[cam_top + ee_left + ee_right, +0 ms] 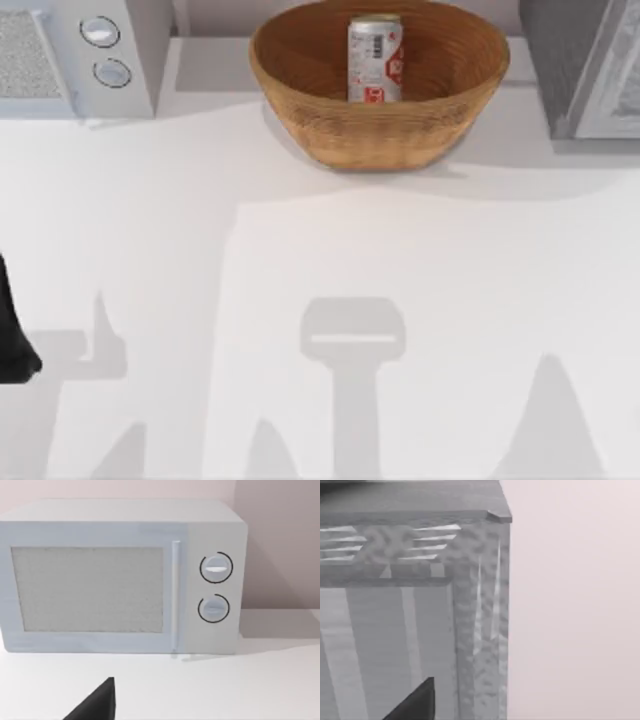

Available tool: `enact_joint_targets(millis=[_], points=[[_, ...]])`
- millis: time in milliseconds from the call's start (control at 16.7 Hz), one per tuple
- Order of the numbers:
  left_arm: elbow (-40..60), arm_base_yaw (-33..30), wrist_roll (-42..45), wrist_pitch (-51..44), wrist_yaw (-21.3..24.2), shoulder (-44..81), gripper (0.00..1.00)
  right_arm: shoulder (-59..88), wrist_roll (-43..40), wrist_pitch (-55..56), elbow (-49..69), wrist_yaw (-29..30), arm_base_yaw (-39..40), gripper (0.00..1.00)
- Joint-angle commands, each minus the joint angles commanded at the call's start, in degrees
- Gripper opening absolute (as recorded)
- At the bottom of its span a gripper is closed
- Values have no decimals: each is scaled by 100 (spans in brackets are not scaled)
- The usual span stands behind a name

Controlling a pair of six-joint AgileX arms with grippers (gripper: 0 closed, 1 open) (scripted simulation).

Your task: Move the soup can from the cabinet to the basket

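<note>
The near half of the white table [320, 300] lies bare under the overhead camera, crossed by grey shadows of the arms. At the left edge of the frame, low down, a black piece of the left arm [14, 335] juts in; it looks parked. In each wrist view a black wedge of that arm's own hand sits at the lower edge, the left hand [97, 704] above the table and before the microwave, the right hand [417, 704] close against the cabinet. Whether either hand is spread or pressed together cannot be told; neither is seen pinching anything.

Farther back, at top centre of the overhead frame, the basket [330, 125] stands on the table. The can [375, 58] stands upright inside it, toward the back of the bowl, silver top up and its red-and-white label facing the camera. It sits free, with no hand near it and well apart from the left arm at the frame's edge. By the look of it, the can has been set down where the task wants it, and the job appears done or nearly so.

At upper left stands the microwave [80, 50], two round knobs on its front; the left wrist camera faces it squarely. At upper right is the cabinet [575, 60], dark grey side and pale framed door. The right wrist camera looks at its textured corner from close by, which suggests the right arm is beside the cabinet.
</note>
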Motion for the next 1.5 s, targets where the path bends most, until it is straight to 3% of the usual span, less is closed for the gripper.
enact_joint_targets(millis=[240, 420, 960, 1200, 1500], points=[[0, 0, 0, 0, 0, 0, 100, -321, 8, -1777, 1395, 47, 60, 100], [0, 0, 0, 0, 0, 0, 100, -500, 11, -2504, 2043, 85, 105, 100], [0, 0, 0, 0, 0, 0, 100, -533, 14, -2685, 2239, 267, 266, 100], [0, 0, 0, 0, 0, 0, 100, -487, 14, -2763, 2301, 1290, 1237, 100], [0, 0, 0, 0, 0, 0, 100, -454, -1, -2903, 2341, 3532, 3433, 100]])
